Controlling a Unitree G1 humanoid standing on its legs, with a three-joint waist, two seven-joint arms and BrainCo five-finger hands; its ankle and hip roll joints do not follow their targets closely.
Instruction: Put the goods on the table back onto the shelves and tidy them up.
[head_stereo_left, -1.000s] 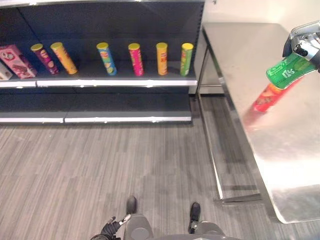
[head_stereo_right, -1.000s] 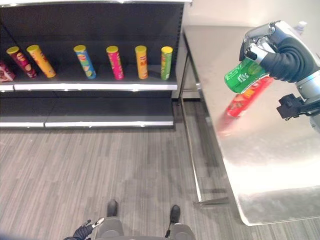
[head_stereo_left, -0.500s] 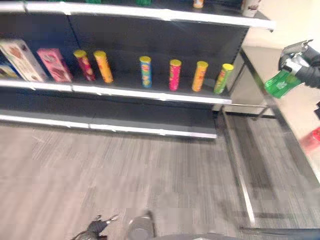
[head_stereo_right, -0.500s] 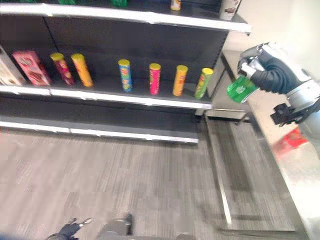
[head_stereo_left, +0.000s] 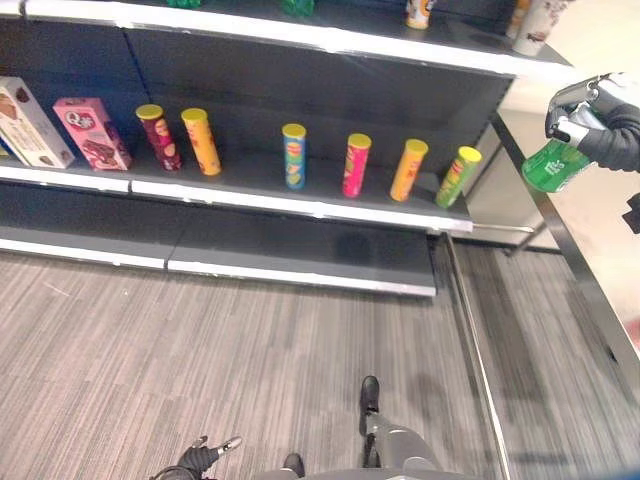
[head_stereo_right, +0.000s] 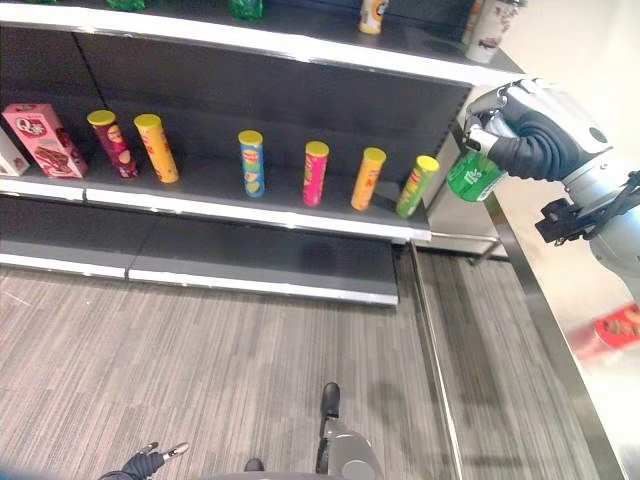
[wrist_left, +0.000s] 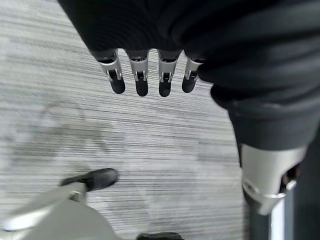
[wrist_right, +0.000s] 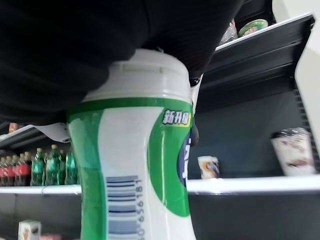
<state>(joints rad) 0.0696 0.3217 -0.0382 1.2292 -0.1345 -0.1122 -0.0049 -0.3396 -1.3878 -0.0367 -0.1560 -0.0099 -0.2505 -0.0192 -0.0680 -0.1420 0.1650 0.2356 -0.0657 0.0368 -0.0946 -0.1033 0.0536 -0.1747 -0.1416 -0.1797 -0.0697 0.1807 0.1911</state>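
Observation:
My right hand (head_stereo_right: 535, 135) is curled round a green and white container (head_stereo_right: 474, 174) with a white cap (wrist_right: 145, 75), held in the air between the shelf unit's right end and the steel table (head_stereo_right: 585, 300). A red tube (head_stereo_right: 618, 325) stands on that table at the right. On the middle shelf (head_stereo_right: 250, 210) stand several chip tubes: maroon (head_stereo_right: 108, 144), orange (head_stereo_right: 155, 147), blue (head_stereo_right: 251, 163), pink (head_stereo_right: 314, 173), orange (head_stereo_right: 367, 178) and green (head_stereo_right: 416, 185). My left hand (wrist_left: 150, 75) hangs low over the floor with its fingers straight.
Pink and white boxes (head_stereo_left: 90, 132) stand at the shelf's left. The upper shelf (head_stereo_right: 300, 45) carries cups (head_stereo_right: 490, 25) and green bottles (wrist_right: 50, 167). A lower shelf (head_stereo_right: 200, 275) sits near the grey plank floor (head_stereo_right: 200, 380). The table's frame leg (head_stereo_right: 435, 350) stands beside the shelf end.
The camera has swung left toward the shelves. My right hand has carried the green container away from over the table toward the shelf's right end. The red tube stayed on the table.

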